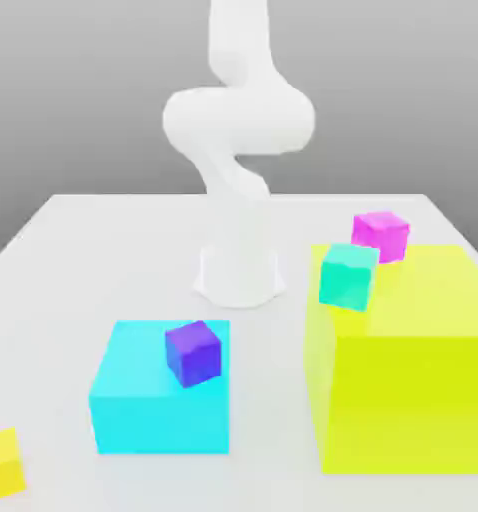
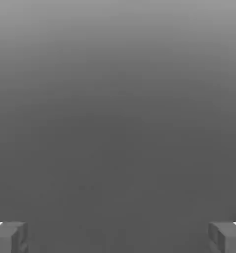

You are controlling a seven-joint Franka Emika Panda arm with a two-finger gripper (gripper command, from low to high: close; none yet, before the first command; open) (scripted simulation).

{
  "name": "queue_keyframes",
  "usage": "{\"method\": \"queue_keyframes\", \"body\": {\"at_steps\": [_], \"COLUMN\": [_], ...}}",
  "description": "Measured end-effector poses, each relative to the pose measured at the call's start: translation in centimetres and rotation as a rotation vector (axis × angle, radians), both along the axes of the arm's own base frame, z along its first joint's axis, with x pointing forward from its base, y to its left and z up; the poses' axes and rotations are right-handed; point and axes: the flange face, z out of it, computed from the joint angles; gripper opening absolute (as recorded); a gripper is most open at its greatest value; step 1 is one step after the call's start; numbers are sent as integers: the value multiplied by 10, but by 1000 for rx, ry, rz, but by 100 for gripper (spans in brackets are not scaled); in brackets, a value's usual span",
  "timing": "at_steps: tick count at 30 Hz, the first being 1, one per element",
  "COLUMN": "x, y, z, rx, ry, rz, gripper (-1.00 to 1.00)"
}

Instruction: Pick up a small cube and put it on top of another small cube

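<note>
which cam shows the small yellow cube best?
The exterior view: the small yellow cube sits on the table at that view's lower left corner, partly cropped. The hand view gives nothing of it, just the open gripper against grey.

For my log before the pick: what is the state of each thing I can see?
Small yellow cube: on table, untouched.
Purple cube: on cyan block.
Teal cube: on yellow-green block.
Magenta cube: on that block.
Claw: open, empty.
</note>
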Motion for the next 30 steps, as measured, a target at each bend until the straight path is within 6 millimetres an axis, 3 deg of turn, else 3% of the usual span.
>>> {"method": "queue_keyframes", "body": {"at_steps": [8, 15, 20, 24, 28, 30], "x": [82, 116, 113, 103, 79, 73], "y": [-73, -146, -206, -236, -267, -273], "z": [-112, -226, -314, -387, -460, -493], "rx": [117, 217, 290, 340, 391, 402], "ry": [194, 351, 457, 544, 628, 648], "rz": [-254, -487, -678, -804, -943, -976], "gripper": [0, 0, 0, 0, 0, 0]}}
